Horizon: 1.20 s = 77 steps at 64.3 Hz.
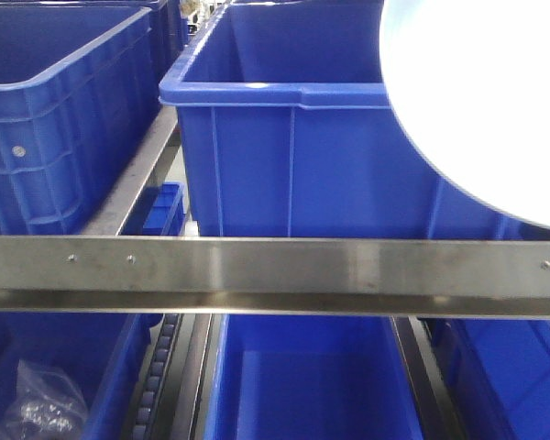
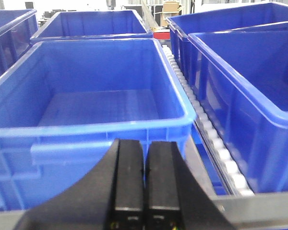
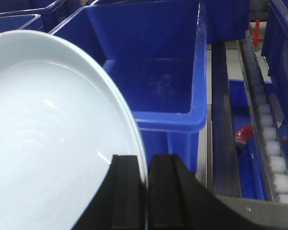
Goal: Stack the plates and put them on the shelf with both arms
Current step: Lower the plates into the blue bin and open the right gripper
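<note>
crates of deep blue moulded plastic [image 1: 284, 156] filled the brushed stainless-steel shelf [image 1: 257, 270], whose flat front rail ran straight across the front-facing view. a glossy, pale bluish-white round plate [image 3: 48, 143] was up at crate height: in the front view its curved edge [image 1: 481, 101] cut into the upper right corner, overlapping the rim of the middle crate. whether one plate or two were stacked there, i could not tell, since only a single rim showed.

the right gripper [image 3: 147, 196] was clamped on that plate, its black fingers [image 3: 127, 191] pinching the low upturned rim from both sides, with the plate tilted steeply and spreading away to the left in the right wrist view. beyond it sat an open blue crate [image 3: 168, 62], and a row of white rollers [image 3: 273, 143] ran along the right.

the left gripper [image 2: 144, 184] had its black fingers [image 2: 128, 182] pressed together with nothing between them. it hung just in front of a blue crate [image 2: 96, 105], above the steel rail [image 2: 264, 208], with another line of white rollers [image 2: 206, 120] beside that crate.
</note>
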Available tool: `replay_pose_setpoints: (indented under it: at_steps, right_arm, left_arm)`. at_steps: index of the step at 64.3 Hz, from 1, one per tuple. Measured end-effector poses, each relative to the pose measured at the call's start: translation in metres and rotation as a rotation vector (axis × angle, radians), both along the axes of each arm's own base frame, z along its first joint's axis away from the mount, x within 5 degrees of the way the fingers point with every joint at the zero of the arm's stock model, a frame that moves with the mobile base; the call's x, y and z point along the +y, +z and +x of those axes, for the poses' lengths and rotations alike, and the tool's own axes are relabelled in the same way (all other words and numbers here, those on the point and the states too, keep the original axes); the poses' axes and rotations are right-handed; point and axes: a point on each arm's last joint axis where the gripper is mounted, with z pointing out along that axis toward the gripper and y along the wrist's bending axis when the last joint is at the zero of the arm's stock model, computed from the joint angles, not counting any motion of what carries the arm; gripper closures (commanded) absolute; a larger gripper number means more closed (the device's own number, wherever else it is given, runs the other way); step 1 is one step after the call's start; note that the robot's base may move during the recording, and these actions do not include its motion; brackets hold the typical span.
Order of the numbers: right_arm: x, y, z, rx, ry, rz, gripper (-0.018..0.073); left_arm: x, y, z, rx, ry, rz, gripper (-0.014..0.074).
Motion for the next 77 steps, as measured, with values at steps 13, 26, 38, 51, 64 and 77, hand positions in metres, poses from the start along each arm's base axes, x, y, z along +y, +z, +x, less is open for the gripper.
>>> replay_pose_setpoints:
  at_steps: [13,26,38,51,64,77]
  right_arm:
    - [0.0,0.0,0.0,0.0,0.0,0.0,0.0528]
    - [0.0,0.0,0.0,0.0,0.0,0.0,0.0528]
    - [0.0,0.0,0.0,0.0,0.0,0.0,0.0528]
    - [0.0,0.0,0.0,0.0,0.0,0.0,0.0528]
    - [0.0,0.0002,0.0,-0.002,0.0,0.0,0.0528]
    - [0.0,0.0011,0.0006,-0.006,-0.001,0.001,0.0528]
  left_arm:
    - [0.0,0.0,0.0,0.0,0.0,0.0,0.0514]
    - [0.0,0.0,0.0,0.0,0.0,0.0,0.0514]
    - [0.0,0.0,0.0,0.0,0.0,0.0,0.0514]
    - [0.0,0.0,0.0,0.0,0.0,0.0,0.0514]
    - [0.0,0.0,0.0,0.0,0.0,0.0,0.0514]
    - [0.0,0.0,0.0,0.0,0.0,0.0,0.0514]
